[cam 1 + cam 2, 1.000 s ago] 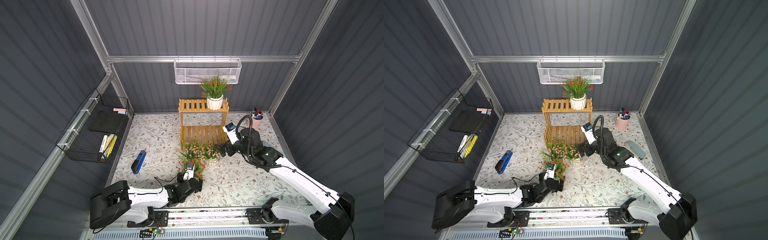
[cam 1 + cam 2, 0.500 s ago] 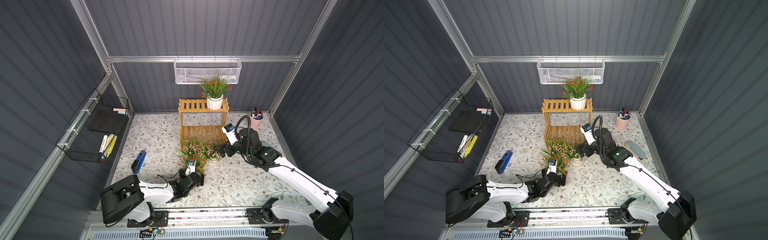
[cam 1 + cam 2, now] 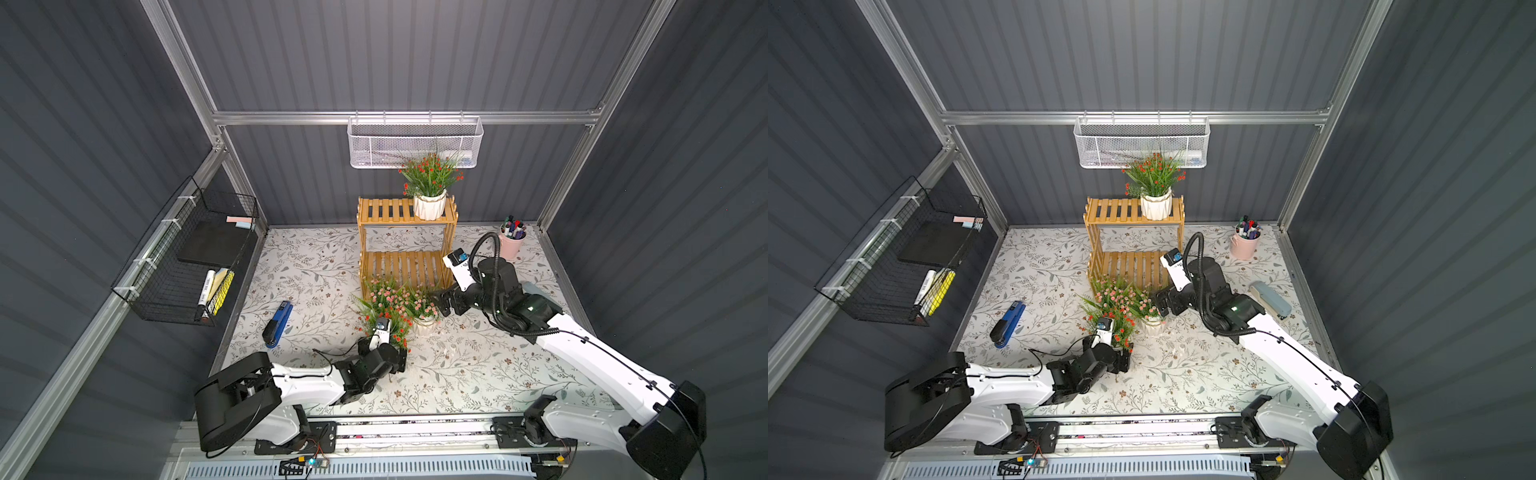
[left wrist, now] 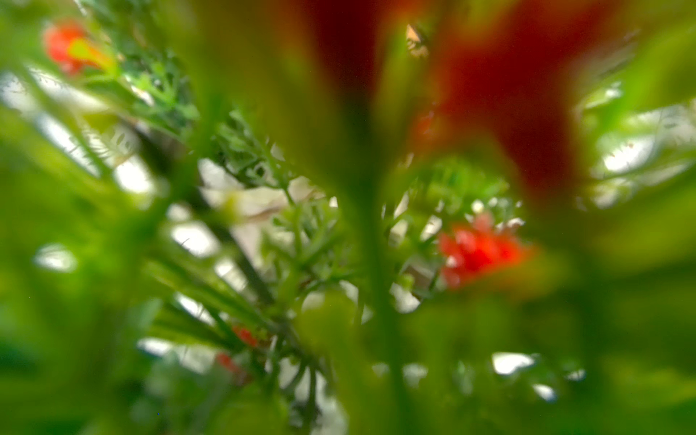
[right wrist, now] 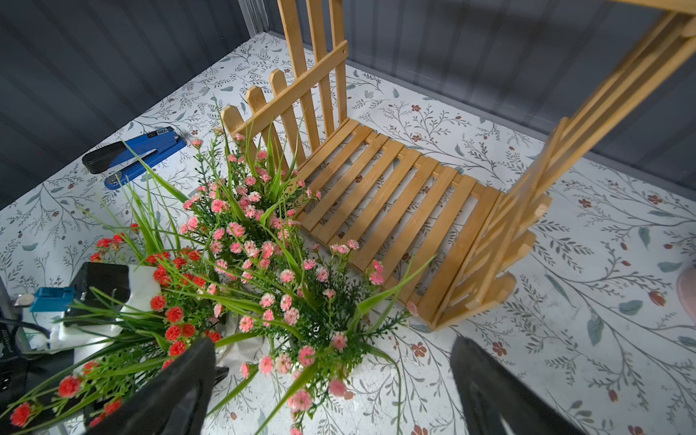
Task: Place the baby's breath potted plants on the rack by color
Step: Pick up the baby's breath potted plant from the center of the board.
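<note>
Left wrist view is nothing but blurred green blades and red blossoms pressed against the lens, so whether the left gripper (image 3: 400, 358) is spread or clamped cannot be told. In both top views it sits nearest the rail, buried in the base of the loose red plant (image 3: 400, 334), whose pot is hidden. On that arm's outer side a blue stapler (image 3: 277, 325) lies on the floral mat (image 3: 478, 374).

Just beyond the red sprays, and tangled with them, stands the near pink plant (image 5: 297, 301). The right gripper (image 5: 333, 344) hovers over it with black fingers (image 5: 180, 388) spread wide, holding nothing, and leaves poke up between them. The far pink plant (image 5: 241, 211) crowds the front left corner of the rack (image 5: 395, 196), its stems overlapping the low picket side. Together the three clumps stand between the left arm and the lower tier. A grey stapler (image 3: 1271, 300) lies past the right forearm, near the side wall.

Farther back, the rack's upper tier carries the shelved red plant (image 3: 430, 187) at its right end, upright in a white ribbed pot. A pink cup of pens (image 3: 511, 245) stands in the far right corner, well apart from the rack. A white mesh basket (image 3: 415, 143) hangs on the back wall just above the shelved plant's tips. A black wire basket (image 3: 187, 266) hangs on the left wall.
</note>
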Action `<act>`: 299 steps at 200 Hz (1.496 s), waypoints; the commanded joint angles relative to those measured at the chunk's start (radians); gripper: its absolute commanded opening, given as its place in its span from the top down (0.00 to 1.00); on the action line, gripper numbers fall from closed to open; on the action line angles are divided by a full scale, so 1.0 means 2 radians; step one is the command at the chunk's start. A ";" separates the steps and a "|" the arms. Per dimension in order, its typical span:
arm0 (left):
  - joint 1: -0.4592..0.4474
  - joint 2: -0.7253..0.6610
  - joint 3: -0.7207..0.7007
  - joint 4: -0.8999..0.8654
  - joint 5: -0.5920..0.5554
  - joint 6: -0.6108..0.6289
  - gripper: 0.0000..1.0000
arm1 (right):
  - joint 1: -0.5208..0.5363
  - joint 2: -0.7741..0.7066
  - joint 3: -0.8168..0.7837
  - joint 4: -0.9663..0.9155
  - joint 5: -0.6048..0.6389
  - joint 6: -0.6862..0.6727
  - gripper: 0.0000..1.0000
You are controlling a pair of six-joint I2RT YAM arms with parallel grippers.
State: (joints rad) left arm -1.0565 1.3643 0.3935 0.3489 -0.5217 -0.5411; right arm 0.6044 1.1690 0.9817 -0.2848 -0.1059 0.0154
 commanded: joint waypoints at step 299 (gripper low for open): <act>0.006 -0.182 0.268 -0.443 -0.043 -0.025 0.30 | 0.003 -0.022 -0.003 0.008 0.020 -0.001 0.01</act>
State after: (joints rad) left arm -1.0565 0.9550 0.8143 -0.5083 -0.5529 -0.6205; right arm 0.6060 1.1469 0.9817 -0.2832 -0.0711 0.0151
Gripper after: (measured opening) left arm 0.961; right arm 0.990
